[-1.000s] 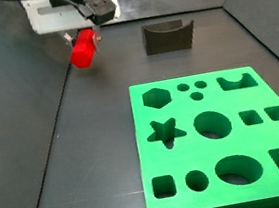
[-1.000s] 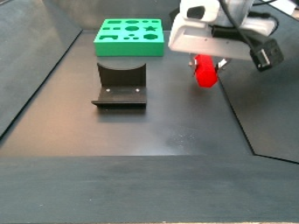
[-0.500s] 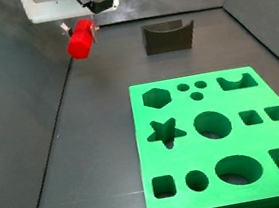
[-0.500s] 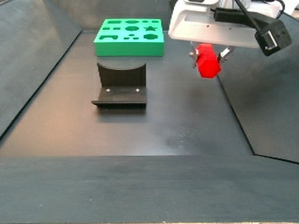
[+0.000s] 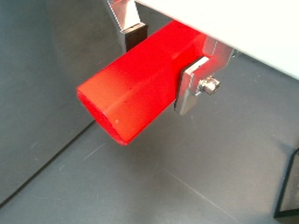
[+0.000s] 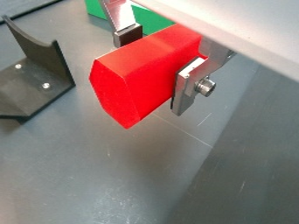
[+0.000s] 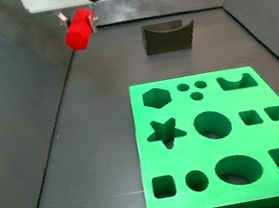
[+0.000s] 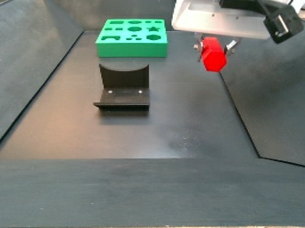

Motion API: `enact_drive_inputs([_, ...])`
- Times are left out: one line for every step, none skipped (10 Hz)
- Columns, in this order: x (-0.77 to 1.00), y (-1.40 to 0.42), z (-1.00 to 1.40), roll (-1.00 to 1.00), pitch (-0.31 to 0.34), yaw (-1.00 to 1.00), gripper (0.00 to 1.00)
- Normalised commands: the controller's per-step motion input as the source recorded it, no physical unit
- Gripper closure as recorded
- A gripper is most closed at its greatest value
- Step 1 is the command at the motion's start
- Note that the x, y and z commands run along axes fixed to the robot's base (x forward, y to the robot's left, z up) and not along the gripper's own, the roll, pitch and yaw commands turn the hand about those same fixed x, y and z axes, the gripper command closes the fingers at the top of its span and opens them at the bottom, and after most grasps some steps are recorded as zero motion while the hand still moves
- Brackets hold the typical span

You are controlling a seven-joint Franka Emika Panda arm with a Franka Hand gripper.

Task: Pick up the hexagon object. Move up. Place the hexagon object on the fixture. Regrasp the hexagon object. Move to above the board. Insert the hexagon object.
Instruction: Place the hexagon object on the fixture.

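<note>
One claw (image 6: pixel 158 61) raised above the floor, pinching the red hexagon object (image 6: pixel 140 77)

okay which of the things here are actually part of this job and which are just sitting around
Part of the job:
- hexagon object, clamped in the gripper, lifted off the floor
- fixture, nothing on it
- board, its cut-outs unfilled

Just lying about:
- nothing else shows on the dark floor

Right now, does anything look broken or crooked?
Nothing stands out. The gripper holds the red hexagon object in the air, tilted a bit. The fixture and green board lie undamaged on the floor.
</note>
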Motion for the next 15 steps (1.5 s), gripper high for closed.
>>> enact_drive_inputs([-0.03, -0.01, 1.00, -0.15, 0.023, 0.02, 1.00])
enact_drive_inputs([-0.03, -0.01, 1.00, -0.17, 0.019, 0.02, 1.00])
enact_drive_inputs([-0.04, -0.01, 1.00, -0.19, 0.018, 0.01, 1.00])
enact_drive_inputs([-0.04, -0.01, 1.00, -0.20, 0.019, 0.00, 1.00])
enact_drive_inputs([-0.05, -0.01, 1.00, -0.21, 0.018, -0.01, 1.00])
enact_drive_inputs([-0.05, -0.01, 1.00, -0.21, 0.018, -0.02, 1.00])
enact_drive_inputs([-0.05, 0.00, 1.00, -0.22, 0.014, -0.02, 1.00])
enact_drive_inputs([-0.05, -0.01, 1.00, -0.22, 0.016, -0.03, 1.00])
enact_drive_inputs([-0.05, -0.01, 0.98, -0.23, 0.012, -0.03, 1.00])
enact_drive_inputs([-0.04, -0.01, 0.93, -0.24, 0.012, -0.04, 1.00])
enact_drive_inputs([-0.04, 0.00, 0.85, -0.22, 0.013, -0.04, 1.00])
enact_drive_inputs([-0.04, 0.00, 0.82, -0.21, 0.012, -0.04, 1.00])
enact_drive_inputs([-0.03, -0.01, 0.70, -0.20, 0.011, -0.03, 1.00])
enact_drive_inputs([-0.03, -0.01, 0.63, -0.19, 0.008, -0.04, 1.00])
enact_drive_inputs([-0.03, -0.01, 0.54, -0.19, 0.002, -0.04, 1.00])
